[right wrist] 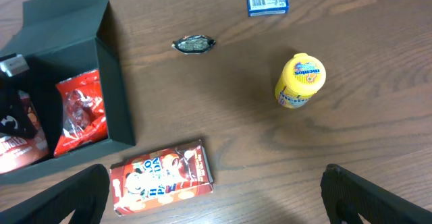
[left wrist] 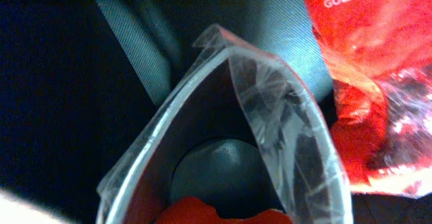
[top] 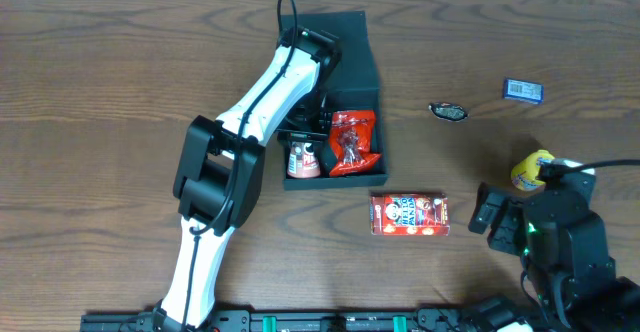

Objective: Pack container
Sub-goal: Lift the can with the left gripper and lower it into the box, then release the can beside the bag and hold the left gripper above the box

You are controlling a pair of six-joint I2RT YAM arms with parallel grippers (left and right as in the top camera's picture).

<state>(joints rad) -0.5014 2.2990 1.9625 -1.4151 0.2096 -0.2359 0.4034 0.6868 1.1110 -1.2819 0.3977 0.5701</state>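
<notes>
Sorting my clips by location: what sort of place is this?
Likely a robot lab bench: a wooden table, a white robot arm over a dark box, loose snacks like the red carton.

L arm point(top: 262, 94): white links w/ black joints, black cable; R arm point(top: 570, 240) black w/ green LED

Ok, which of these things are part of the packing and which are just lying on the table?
In the job: container, lid open; red candy bag inside it; red-and-white tub inside, beside it.
Loose on the table, possibly waiting to be packed: red carton; yellow bottle; blue packet; small dark wrapper.
</notes>
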